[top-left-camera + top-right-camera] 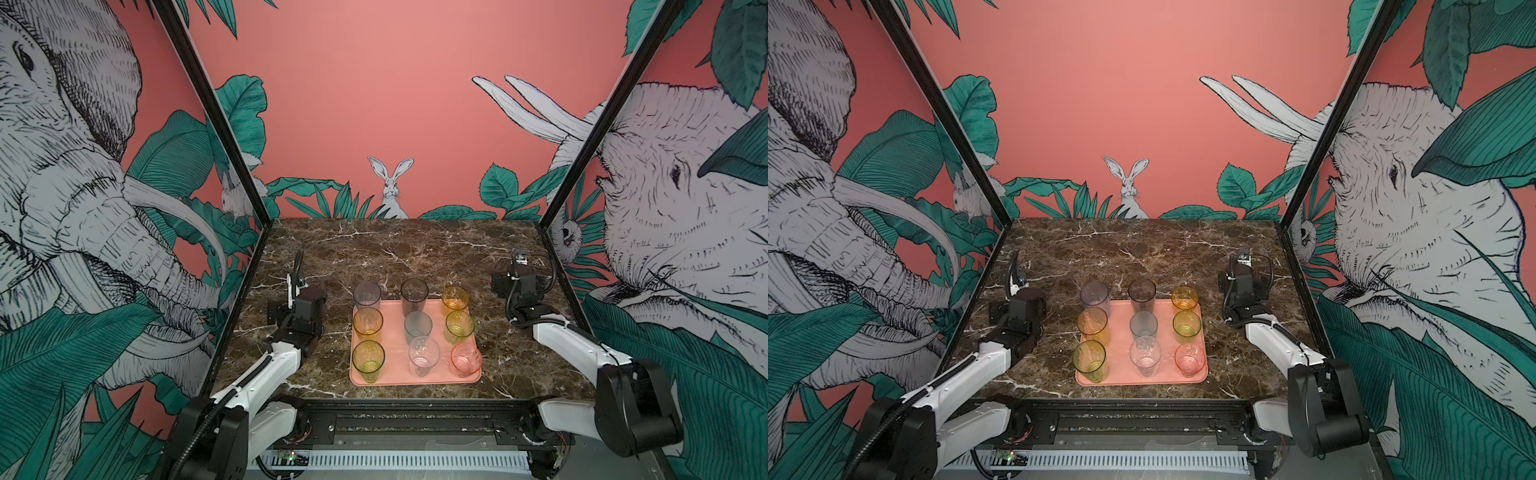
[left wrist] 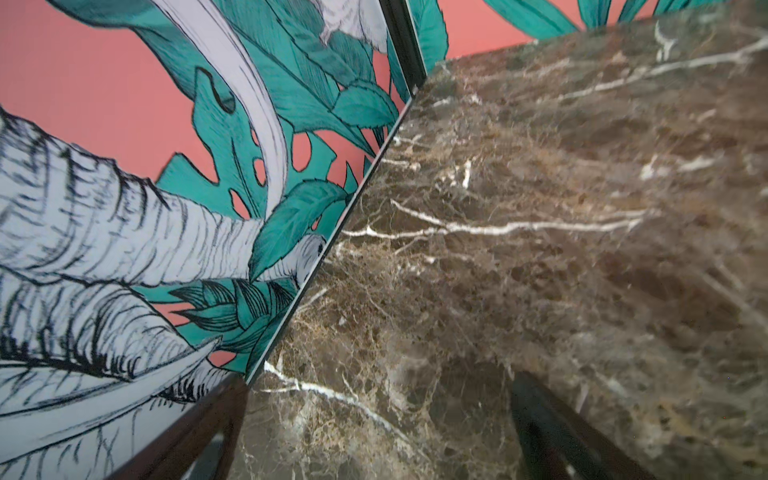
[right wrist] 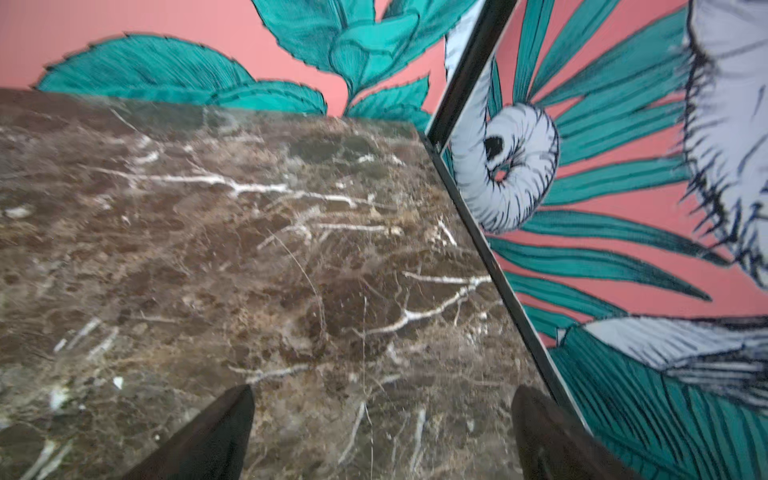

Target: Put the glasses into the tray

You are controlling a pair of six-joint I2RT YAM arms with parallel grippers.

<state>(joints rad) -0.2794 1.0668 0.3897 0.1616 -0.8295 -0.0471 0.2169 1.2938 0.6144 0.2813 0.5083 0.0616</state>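
Several glasses stand upright in three rows on the salmon-pink tray (image 1: 397,377) (image 1: 1121,377) in both top views. Among them are a smoky grey one (image 1: 414,293), an amber one (image 1: 368,322), a yellow-green one (image 1: 368,358), a frosted teal-grey one (image 1: 417,326), a clear one (image 1: 424,354) and a pink one (image 1: 466,358). My left gripper (image 2: 378,380) is open over bare marble by the left wall, holding nothing. My right gripper (image 3: 384,390) is open too, over bare marble near the right wall. Both are well away from the tray.
The brown marble table (image 1: 415,253) is fenced by printed wall panels on the left, the right and the back. The left arm (image 1: 301,309) rests left of the tray and the right arm (image 1: 521,291) to its right. Black frame posts (image 1: 216,124) rise at the back corners.
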